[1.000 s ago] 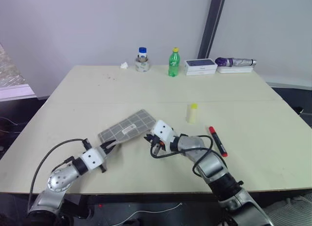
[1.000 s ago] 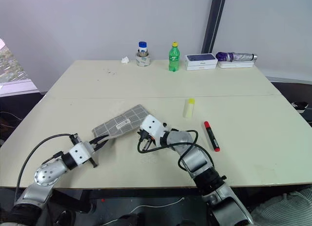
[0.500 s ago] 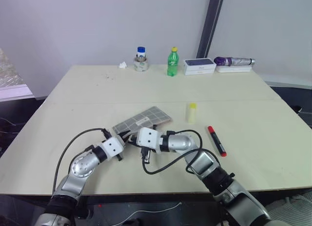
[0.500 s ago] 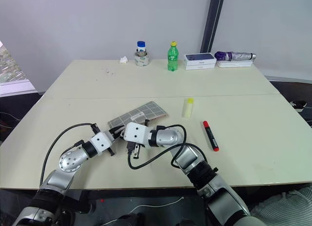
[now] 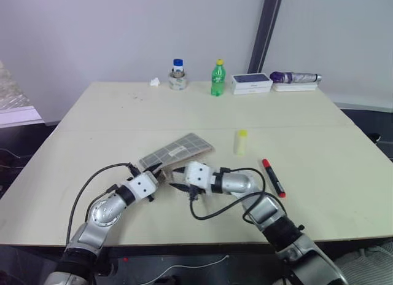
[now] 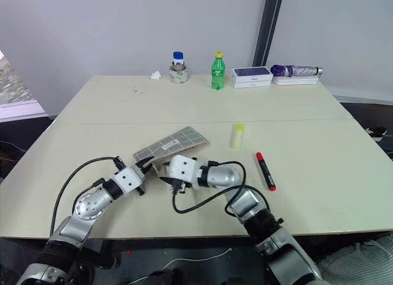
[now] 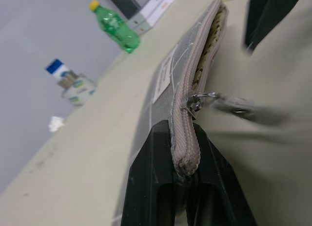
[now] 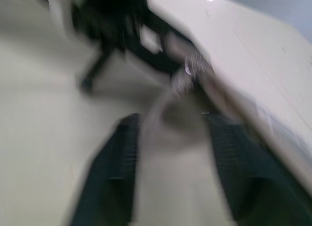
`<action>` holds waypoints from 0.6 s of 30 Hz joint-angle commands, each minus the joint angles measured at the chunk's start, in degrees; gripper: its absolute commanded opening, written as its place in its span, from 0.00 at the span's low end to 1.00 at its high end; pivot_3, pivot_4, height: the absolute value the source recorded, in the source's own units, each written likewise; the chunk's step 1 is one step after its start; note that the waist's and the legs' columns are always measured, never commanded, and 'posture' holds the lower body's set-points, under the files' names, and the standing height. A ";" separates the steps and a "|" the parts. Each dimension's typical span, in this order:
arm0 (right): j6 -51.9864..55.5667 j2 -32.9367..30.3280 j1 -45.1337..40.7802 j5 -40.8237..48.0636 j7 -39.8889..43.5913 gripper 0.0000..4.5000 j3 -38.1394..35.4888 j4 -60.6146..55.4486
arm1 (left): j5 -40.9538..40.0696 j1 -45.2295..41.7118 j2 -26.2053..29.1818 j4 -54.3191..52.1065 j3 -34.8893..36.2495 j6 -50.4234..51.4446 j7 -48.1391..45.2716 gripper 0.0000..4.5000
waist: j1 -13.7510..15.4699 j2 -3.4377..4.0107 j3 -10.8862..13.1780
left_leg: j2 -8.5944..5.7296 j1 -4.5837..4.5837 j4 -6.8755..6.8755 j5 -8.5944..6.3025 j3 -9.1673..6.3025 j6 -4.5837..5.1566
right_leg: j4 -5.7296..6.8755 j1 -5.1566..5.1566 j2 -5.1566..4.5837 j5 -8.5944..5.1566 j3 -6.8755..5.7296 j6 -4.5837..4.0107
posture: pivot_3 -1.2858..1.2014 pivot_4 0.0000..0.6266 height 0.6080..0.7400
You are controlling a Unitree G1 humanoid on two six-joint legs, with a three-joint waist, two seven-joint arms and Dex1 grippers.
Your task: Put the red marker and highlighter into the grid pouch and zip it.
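Soft grey fabric, the grid pouch sagged, pinched at its zip end by the left fingers.
Right fingers stood spread by the pull cord, probably the best hold.

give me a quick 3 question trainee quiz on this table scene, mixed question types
1. True or false: the highlighter is already inside the pouch.
2. Which gripper is clamped on the pouch's end? A) left B) right C) neither
3. Fill in: the marker lies on the ____.

Key: 1 false, it lies on the table. 2 A, the left gripper pinches it; the right gripper is open. 3 table.
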 commanded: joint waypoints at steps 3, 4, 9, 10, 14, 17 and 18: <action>3.97 -4.18 6.62 1.89 -3.34 0.99 -7.61 -9.14 | -1.71 0.80 0.95 -3.12 1.67 -1.32 1.12 0.00 | -0.17 0.00 0.00 | -0.02 -0.01 -0.05 0.00 0.02 0.00 | 0.00 0.21 0.00 0.00 0.00 0.00 | 0.52 0.24 1.00; 5.27 -4.81 7.97 2.58 -4.54 0.99 -9.80 -10.81 | -2.93 1.21 0.88 -3.28 1.75 -0.77 0.39 0.00 | -0.17 0.00 0.01 | 0.00 -0.01 -0.05 0.00 0.01 -0.01 | 0.00 0.22 0.01 0.00 0.00 0.00 | 0.52 0.24 1.00; 20.25 -0.45 12.55 10.80 -16.85 0.99 -26.88 -19.53 | -4.77 3.70 -0.51 -3.49 2.67 0.38 1.53 0.00 | -0.18 0.00 0.01 | 0.09 0.01 -0.06 0.00 0.00 -0.02 | -0.03 0.27 0.01 0.00 -0.01 0.00 | 0.52 0.24 1.00; 23.50 0.76 12.34 11.34 -20.14 0.99 -29.55 -20.37 | -4.93 4.02 -0.92 -4.05 2.71 0.18 1.88 0.00 | -0.15 0.00 0.01 | 0.10 0.01 -0.06 0.00 -0.02 -0.02 | -0.04 0.29 0.01 0.00 -0.02 0.00 | 0.52 0.24 1.00; 31.48 3.60 8.26 9.08 -28.35 0.99 -30.83 -18.90 | -5.13 3.82 -2.42 -5.46 2.64 0.75 2.62 0.00 | -0.12 0.00 0.00 | 0.07 0.01 -0.03 0.00 -0.03 -0.02 | -0.07 0.33 -0.02 0.00 -0.03 -0.01 | 0.52 0.24 1.00; 33.73 6.09 2.54 8.08 -33.33 0.99 -30.54 -12.59 | -4.27 3.01 -3.60 -5.01 2.07 1.57 3.19 0.00 | -0.47 0.02 0.02 | 0.03 0.03 -0.05 0.01 0.01 -0.03 | -0.02 0.28 0.02 0.01 0.01 -0.01 | 0.52 0.24 1.00; 33.41 6.41 0.74 8.06 -33.98 0.99 -30.42 -10.72 | -4.00 2.69 -3.89 -4.92 1.92 1.73 3.19 0.00 | -0.38 0.02 0.02 | 0.01 0.02 -0.06 0.02 0.01 -0.04 | 0.00 0.25 0.02 0.01 0.01 -0.02 | 0.52 0.24 1.00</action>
